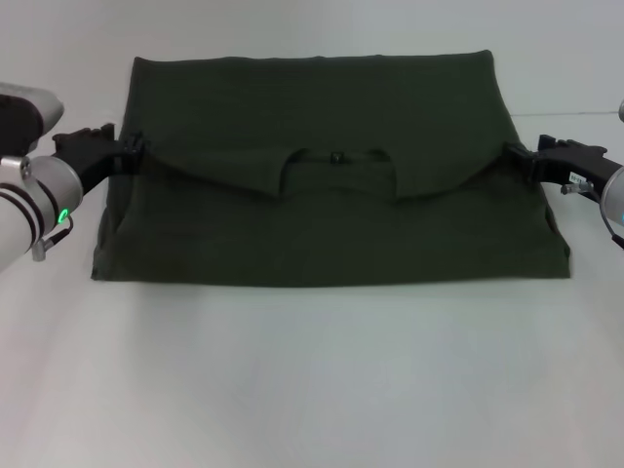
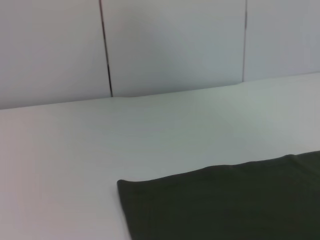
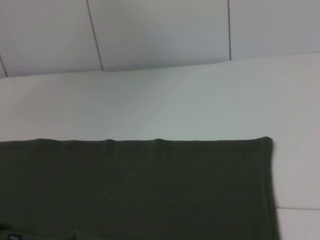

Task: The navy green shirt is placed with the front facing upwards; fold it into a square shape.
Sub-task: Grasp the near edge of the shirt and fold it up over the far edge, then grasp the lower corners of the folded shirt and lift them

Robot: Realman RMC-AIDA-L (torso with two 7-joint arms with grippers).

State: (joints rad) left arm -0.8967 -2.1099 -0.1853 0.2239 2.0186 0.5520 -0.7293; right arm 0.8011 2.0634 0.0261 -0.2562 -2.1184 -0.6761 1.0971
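1. Spread flat mid-tabletop [image 1: 312, 390]: the navy green shirt [image 1: 331, 244], plain side up, collar edge lying across the middle with the neck opening showing.
2. At nine o'clock, left gripper [image 1: 132, 154] letting go of the shirt's left fold corner.
3. At three o'clock, right gripper [image 1: 522, 156] letting go of the right corner likewise.
4. Being released at both ends, apparently to lay the carried edge down.
5. Far hem towards twelve, flat, square-cornered in both wrist views.

Shirt [image 1: 331, 224]: dark green matt woven cloth, soft and faintly ribbed; table [image 1: 312, 390]: smooth white matt surface; wall panels [image 2: 170, 45]: smooth pale matt sheets; left gripper [image 1: 132, 154] and right gripper [image 1: 519, 156]: black matt plastic.
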